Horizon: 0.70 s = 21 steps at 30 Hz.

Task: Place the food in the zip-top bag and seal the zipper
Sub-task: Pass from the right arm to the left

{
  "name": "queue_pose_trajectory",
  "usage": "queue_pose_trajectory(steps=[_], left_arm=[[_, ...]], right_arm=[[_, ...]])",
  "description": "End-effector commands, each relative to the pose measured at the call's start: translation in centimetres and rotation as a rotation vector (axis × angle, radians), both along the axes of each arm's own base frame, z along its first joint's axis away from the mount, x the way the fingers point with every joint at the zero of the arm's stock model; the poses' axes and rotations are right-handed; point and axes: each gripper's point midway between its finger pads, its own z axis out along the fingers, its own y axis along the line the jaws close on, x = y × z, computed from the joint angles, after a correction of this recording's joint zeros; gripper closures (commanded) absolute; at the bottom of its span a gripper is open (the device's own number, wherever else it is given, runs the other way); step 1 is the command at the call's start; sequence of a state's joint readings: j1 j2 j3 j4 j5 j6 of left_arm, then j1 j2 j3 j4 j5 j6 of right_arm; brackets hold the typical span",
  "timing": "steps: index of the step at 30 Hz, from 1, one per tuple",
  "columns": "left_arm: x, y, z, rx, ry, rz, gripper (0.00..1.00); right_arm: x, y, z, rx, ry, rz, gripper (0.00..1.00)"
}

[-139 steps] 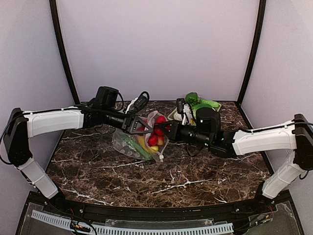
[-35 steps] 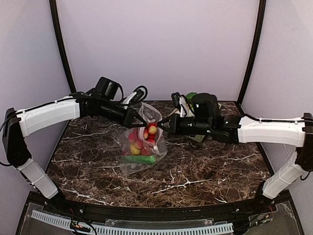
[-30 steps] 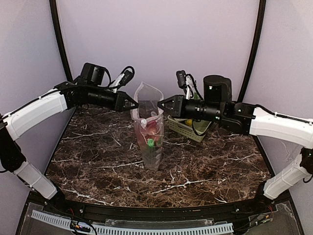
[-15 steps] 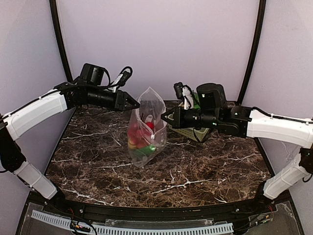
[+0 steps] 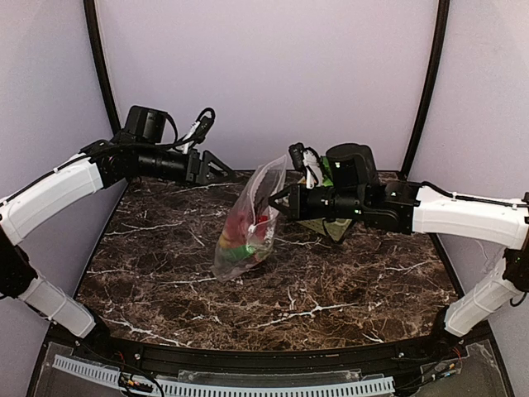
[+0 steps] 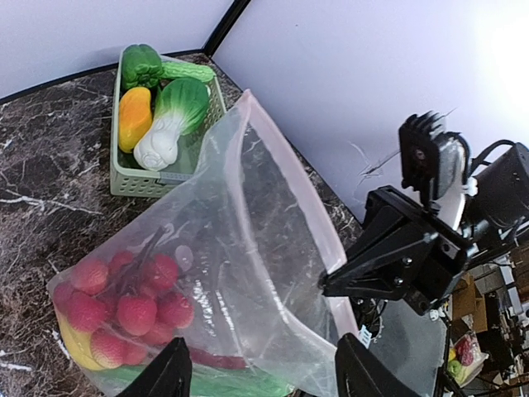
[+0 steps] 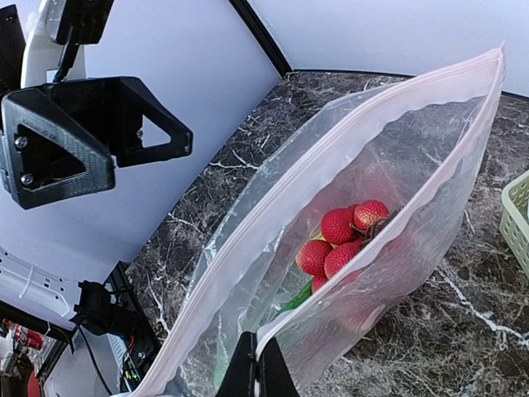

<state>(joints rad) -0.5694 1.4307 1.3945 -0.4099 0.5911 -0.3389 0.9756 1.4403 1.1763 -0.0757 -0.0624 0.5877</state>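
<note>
In the last half second your left gripper (image 5: 224, 172) has let go of the zip-top bag (image 5: 246, 227) and drawn back toward the left of the top view. Its jaws now stand apart, with nothing between them. The bag's free top corner has swung over to the right.

Your right gripper (image 5: 278, 198) is clenched on the near lip of the bag's mouth. In the right wrist view the two fingers are pinched together on the plastic at the bottom centre of the frame.

The bag sits just left of centre in the top view, with its bottom resting on the marble table (image 5: 157, 277). Its long axis leans from lower left up to upper right, with the mouth uppermost and gaping. The zipper (image 7: 355, 141) runs from the lower left to the upper right of the right wrist frame, its two pink lips parted.

Inside, the red lychee cluster (image 6: 124, 302) lies at the bag's bottom with a yellow piece (image 6: 69, 347) and a green piece (image 6: 244, 385) under it.

At the upper left of the left wrist frame, the green basket (image 6: 124, 178) holds the green pepper (image 6: 142, 64), cucumber (image 6: 188, 72), an orange piece (image 6: 135, 116) and the bok choy (image 6: 169, 120). The small pale label (image 6: 169, 176) on its front wall is too small to read.
</note>
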Motion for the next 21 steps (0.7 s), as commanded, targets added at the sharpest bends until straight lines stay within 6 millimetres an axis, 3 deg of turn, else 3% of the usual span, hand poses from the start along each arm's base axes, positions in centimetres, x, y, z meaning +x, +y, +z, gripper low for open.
queue_pose_trajectory(steps=[1,4,7,14,21], left_arm=[[-2.0,-0.4,3.7,-0.134,-0.003,-0.067,0.41],[-2.4,-1.2,4.4,-0.162,-0.002,-0.099,0.41],[-2.2,-1.7,3.6,-0.139,0.014,-0.099,0.41],[-1.0,-1.2,0.2,-0.046,0.045,-0.024,0.41],[-1.5,-0.9,-0.7,-0.028,0.046,-0.016,0.39]], right_arm=[[0.2,0.8,3.4,0.069,-0.065,0.004,1.00],[0.1,0.9,4.9,0.086,-0.096,0.005,1.00],[0.2,0.8,5.7,0.093,-0.118,0.000,1.00],[0.4,1.0,4.5,0.075,-0.096,-0.002,1.00],[0.2,1.2,3.6,0.068,-0.081,0.003,1.00]])
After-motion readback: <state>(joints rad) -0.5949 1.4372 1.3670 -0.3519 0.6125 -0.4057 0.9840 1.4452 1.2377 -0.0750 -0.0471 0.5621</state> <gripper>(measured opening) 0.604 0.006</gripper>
